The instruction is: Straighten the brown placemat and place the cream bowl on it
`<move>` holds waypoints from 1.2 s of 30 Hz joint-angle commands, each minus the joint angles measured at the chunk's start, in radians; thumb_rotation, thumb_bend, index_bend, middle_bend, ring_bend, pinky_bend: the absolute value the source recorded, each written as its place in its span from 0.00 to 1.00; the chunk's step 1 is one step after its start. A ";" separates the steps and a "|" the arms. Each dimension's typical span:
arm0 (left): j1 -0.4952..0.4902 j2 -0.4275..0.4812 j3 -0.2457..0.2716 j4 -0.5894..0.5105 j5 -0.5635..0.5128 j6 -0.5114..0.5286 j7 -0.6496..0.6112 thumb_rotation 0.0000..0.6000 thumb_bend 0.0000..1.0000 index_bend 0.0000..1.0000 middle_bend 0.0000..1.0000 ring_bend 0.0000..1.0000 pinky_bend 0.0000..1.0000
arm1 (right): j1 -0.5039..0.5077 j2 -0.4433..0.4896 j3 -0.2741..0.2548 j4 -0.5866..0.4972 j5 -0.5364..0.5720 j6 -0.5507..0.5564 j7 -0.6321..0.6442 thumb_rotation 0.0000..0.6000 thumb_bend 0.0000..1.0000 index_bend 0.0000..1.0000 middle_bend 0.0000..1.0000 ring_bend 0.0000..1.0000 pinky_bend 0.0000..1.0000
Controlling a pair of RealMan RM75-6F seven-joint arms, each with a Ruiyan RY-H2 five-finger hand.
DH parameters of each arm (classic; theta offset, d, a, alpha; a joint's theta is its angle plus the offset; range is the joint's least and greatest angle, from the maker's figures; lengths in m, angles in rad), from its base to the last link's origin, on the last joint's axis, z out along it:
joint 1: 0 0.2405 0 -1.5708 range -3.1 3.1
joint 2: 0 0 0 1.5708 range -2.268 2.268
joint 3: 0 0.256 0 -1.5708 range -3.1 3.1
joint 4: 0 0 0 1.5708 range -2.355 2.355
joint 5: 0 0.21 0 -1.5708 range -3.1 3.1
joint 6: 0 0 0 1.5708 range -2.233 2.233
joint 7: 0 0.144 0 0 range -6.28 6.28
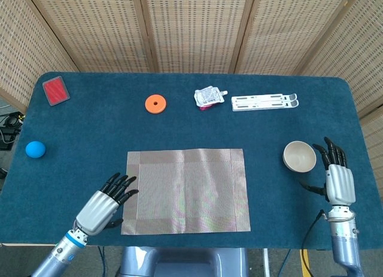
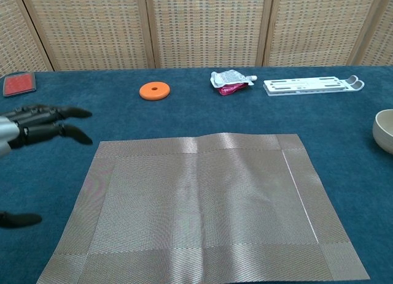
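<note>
- Head view shows us the brown placemat (image 1: 185, 190) lying flat near the table's front edge, its sides about square with that edge, so we judge the straightening done and the bowl step in hand.
- Our left hand (image 1: 106, 202) sits just beside the placemat's left border, fingers spread and holding nothing; it should stay off the weave.
- Our right hand (image 1: 337, 176) is held level just right of the cream bowl (image 1: 299, 156), fingers apart and empty, near the table's right edge.
- We should close around the bowl's rim firmly, lift it clear of the blue table (image 1: 179, 121), and lower it level onto the placemat's middle, so the placemat is not dragged askew.
</note>
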 commanded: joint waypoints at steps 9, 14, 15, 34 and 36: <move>0.050 -0.036 -0.134 0.032 -0.064 0.114 0.023 1.00 0.13 0.16 0.00 0.00 0.00 | 0.050 -0.043 0.003 0.076 0.144 -0.116 -0.190 1.00 0.22 0.30 0.00 0.00 0.00; 0.050 -0.036 -0.147 0.038 -0.081 0.096 0.022 1.00 0.13 0.16 0.00 0.00 0.00 | 0.076 -0.092 0.013 0.171 0.181 -0.161 -0.200 1.00 0.22 0.32 0.00 0.00 0.00; 0.049 -0.036 -0.149 0.040 -0.085 0.092 0.024 1.00 0.13 0.16 0.00 0.00 0.00 | 0.083 -0.103 0.015 0.193 0.186 -0.168 -0.201 1.00 0.22 0.33 0.00 0.00 0.00; 0.039 -0.050 -0.169 0.072 -0.140 0.020 0.013 1.00 0.13 0.16 0.00 0.00 0.00 | 0.168 -0.264 0.046 0.483 0.237 -0.298 -0.154 1.00 0.27 0.52 0.02 0.00 0.00; 0.039 -0.051 -0.170 0.074 -0.143 0.016 0.011 1.00 0.13 0.16 0.00 0.00 0.00 | 0.177 -0.279 0.048 0.513 0.240 -0.313 -0.148 1.00 0.27 0.54 0.03 0.00 0.00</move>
